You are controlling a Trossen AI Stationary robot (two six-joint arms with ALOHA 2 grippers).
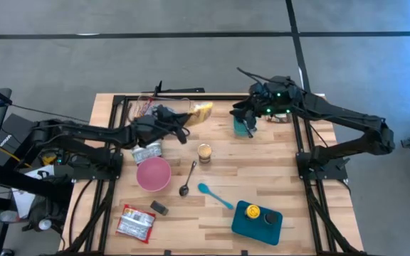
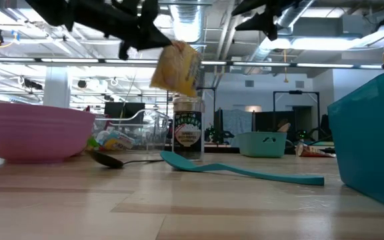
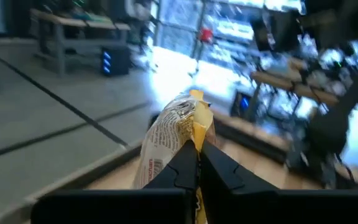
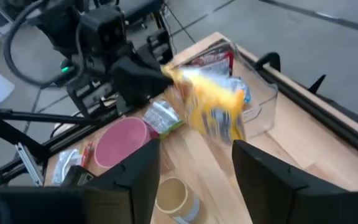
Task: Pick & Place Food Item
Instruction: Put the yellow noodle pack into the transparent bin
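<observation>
Grey floor [image 1: 191,57] crossed by dark lines; ceiling strip lights [image 2: 352,43] glow over distant desks.

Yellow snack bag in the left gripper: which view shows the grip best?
Left wrist view: the left gripper is shut on the yellow snack bag. High and low views show it lifted; right wrist view blurs it.

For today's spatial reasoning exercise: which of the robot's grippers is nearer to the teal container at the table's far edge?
Right. The right gripper hovers open high above the teal container, while the left gripper, shut on the yellow snack bag, is off to its side.
</observation>
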